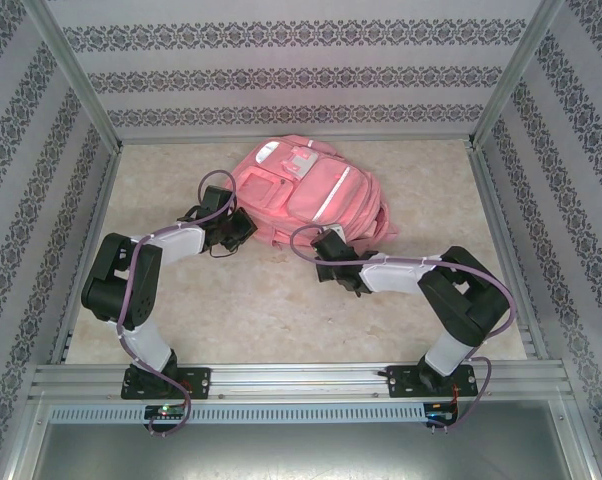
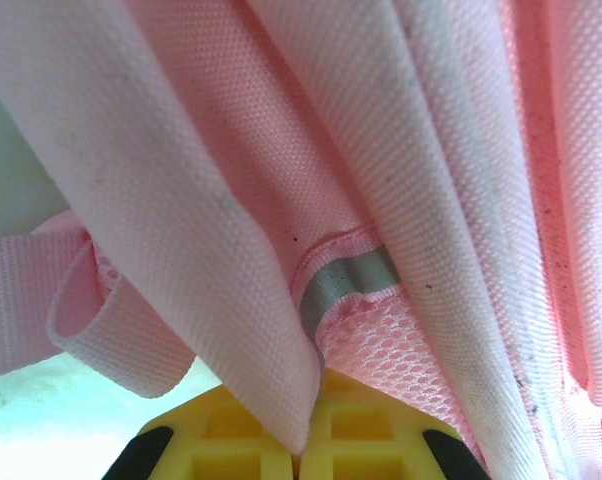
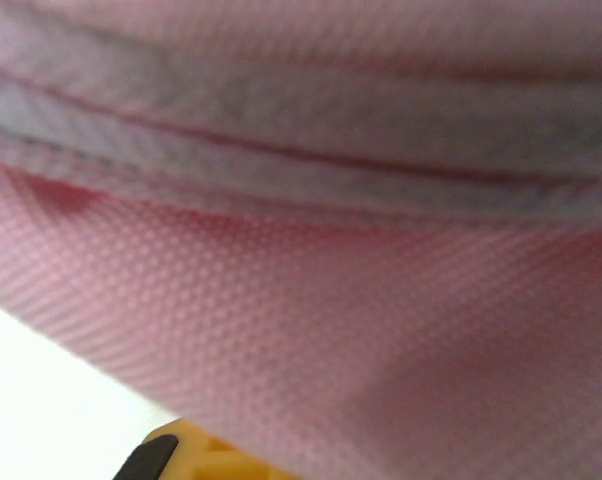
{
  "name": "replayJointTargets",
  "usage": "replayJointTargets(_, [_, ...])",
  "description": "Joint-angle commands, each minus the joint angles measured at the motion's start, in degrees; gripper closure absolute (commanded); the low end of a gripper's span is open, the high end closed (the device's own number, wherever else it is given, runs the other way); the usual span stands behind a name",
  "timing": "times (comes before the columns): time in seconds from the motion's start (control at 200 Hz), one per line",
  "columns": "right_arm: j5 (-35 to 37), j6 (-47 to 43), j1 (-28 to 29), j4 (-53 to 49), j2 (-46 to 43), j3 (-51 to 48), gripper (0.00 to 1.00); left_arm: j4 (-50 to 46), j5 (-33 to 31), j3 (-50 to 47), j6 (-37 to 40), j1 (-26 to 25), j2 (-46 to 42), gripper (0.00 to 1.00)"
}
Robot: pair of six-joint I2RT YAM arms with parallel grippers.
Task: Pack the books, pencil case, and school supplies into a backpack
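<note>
The pink backpack (image 1: pixel 311 195) lies flat at the back middle of the table, pockets up. My left gripper (image 1: pixel 243 226) is at its near left edge. In the left wrist view the yellow pads (image 2: pixel 361 440) are shut on a fold of the backpack's (image 2: pixel 231 200) pink fabric, beside a grey-striped mesh strap. My right gripper (image 1: pixel 330 246) is at the bag's near bottom edge. There the backpack's (image 3: pixel 331 330) cloth drapes over the jaws and hides the pinch; one yellow finger (image 3: pixel 186 452) peeks out. The books, the pencil case and the school supplies are hidden.
The beige marbled table (image 1: pixel 261 310) is ringed by patterned walls and metal frame posts (image 1: pixel 76 75). An aluminium rail (image 1: pixel 301 380) carrying both arm bases runs along the near edge. A loose pink strap loop (image 2: pixel 111 340) hangs left of my left jaws.
</note>
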State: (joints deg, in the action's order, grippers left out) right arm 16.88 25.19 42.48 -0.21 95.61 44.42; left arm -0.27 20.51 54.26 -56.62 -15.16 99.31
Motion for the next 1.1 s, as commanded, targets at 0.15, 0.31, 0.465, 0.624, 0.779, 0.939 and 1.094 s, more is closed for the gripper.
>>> replayJointTargets(0.15, [-3.52,-0.48,0.07,0.01,-2.49,3.27,0.84,2.71,-3.09,1.55,-0.51,-1.13,3.74,1.0])
replayJointTargets(0.31, [-3.61,-0.55,-3.93,-3.15,-0.1,7.1,0.81,5.17,-2.7,1.55,-2.6,-2.96,6.11,1.0])
replayJointTargets(0.465, [-7.92,-2.69,-8.03,-4.55,3.08,10.14,0.76,4.81,-3.44,3.06,-2.8,-4.48,7.64,1.0])
replayJointTargets(0.624, [-7.59,-4.43,-4.65,-2.52,1.43,9.25,0.67,5.17,-3.98,3.77,-3.78,-4.74,8.66,1.0])
replayJointTargets(0.779, [-6.01,-5.96,0.37,-0.95,3.46,10.96,0.63,4.47,-3.78,4.95,-3.51,-4.93,9.24,1.0])
replayJointTargets(0.939, [-4.87,-7.15,3.08,-2.01,10.46,17.27,0.56,4.06,-3.64,5.78,-3.61,-5.27,9.86,1.0])
replayJointTargets(1.094, [-2.93,-7.08,3.5,-3.45,17.06,22.93,0.53,3.29,-3.64,6.19,-3.5,-5.32,9.77,1.0])
